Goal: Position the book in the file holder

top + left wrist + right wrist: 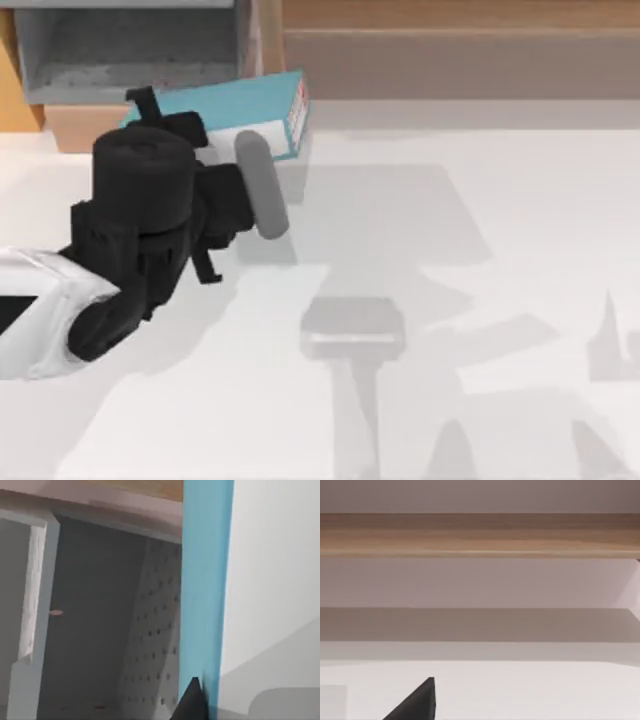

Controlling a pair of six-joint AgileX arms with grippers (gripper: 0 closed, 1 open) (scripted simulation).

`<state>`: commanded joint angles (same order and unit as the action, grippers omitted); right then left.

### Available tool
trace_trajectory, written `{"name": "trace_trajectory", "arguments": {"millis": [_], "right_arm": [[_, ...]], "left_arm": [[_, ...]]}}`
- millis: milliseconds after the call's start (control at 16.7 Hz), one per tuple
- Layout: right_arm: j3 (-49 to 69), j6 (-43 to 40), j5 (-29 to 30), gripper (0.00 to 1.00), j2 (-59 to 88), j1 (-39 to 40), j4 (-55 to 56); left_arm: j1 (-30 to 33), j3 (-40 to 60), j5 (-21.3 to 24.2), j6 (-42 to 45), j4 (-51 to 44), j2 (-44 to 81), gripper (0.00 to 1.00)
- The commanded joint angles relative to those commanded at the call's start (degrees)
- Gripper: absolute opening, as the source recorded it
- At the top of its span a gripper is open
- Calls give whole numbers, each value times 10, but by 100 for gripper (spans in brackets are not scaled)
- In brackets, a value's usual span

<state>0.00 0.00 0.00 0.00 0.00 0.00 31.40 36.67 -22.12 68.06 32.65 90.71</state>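
The left gripper (165, 120) is seen at the back-left of the table, clamped on the book (235, 110); in the left wrist view one dark fingertip (192, 702) lies against the teal cover (205, 590), so the grasp is judged closed on the book, though the second finger is hidden.

The book is held just in front of the file holder (130, 60), its near end under the gripper and its far end, with the white spine label (297, 115), reaching out toward the right of the table. Its long axis is seen running roughly left to right, slightly tilted, across the holder's right front corner rather than into its mouth. The holder's grey inside lies behind and to the left of the book (past the tan front lip (85, 125)). The coming move is therefore judged to turn on one relation: the book must be carried back and leftward, clear of the right wall, before it can be lowered in.

The left arm is the nearer one. The right gripper (417, 702) is held well apart, facing the long wooden shelf (480, 535); whether its fingers are parted cannot be told.
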Motion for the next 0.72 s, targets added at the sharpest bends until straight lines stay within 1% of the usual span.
{"name": "trace_trajectory", "arguments": {"millis": [180,360,540,720], "right_arm": [[0,0,0,100,0,0,0],[0,0,0,100,0,0,0],[0,0,0,100,0,0,0],[0,0,0,100,0,0,0]], "left_arm": [[-71,-26,28,76,34,1,0],[-128,-5,61,136,73,25,0],[-164,31,95,176,102,68,0],[-179,53,117,195,115,104,0]]}}
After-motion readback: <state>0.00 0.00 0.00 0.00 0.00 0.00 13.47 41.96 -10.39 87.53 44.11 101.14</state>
